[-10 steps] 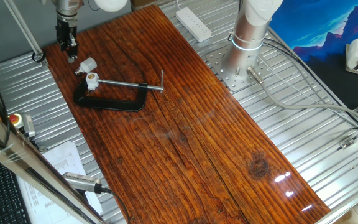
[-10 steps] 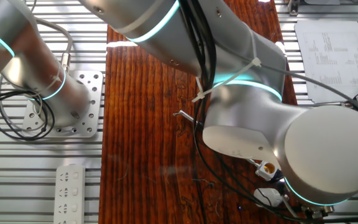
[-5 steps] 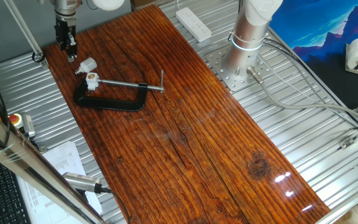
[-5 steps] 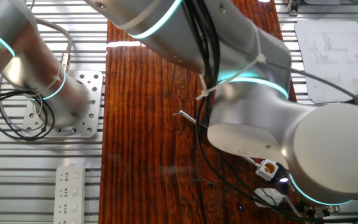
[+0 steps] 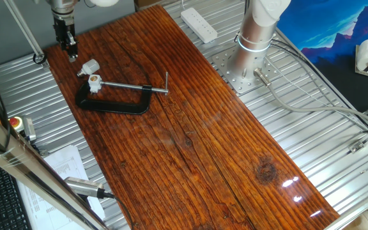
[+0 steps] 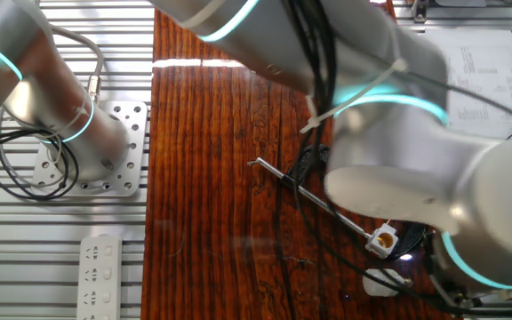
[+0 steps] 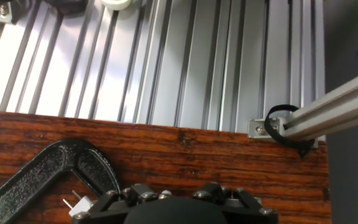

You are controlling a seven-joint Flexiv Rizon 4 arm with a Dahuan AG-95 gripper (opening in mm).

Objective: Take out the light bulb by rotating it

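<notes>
We see gripper (image 5: pixel 70 53) at far left corner, hanging vertical, fingers down, raised off surface. Jaws are about half open. Arm (image 6: pixel 372 116) arcs across other fixed view, blurred. Base column (image 5: pixel 255 32) upright.

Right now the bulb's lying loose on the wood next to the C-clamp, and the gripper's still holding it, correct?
Not holding it. In one fixed view the light bulb lies loose on the wood beside the black C-clamp, and the gripper hangs apart from it, up-left, with nothing visible in it.
</notes>
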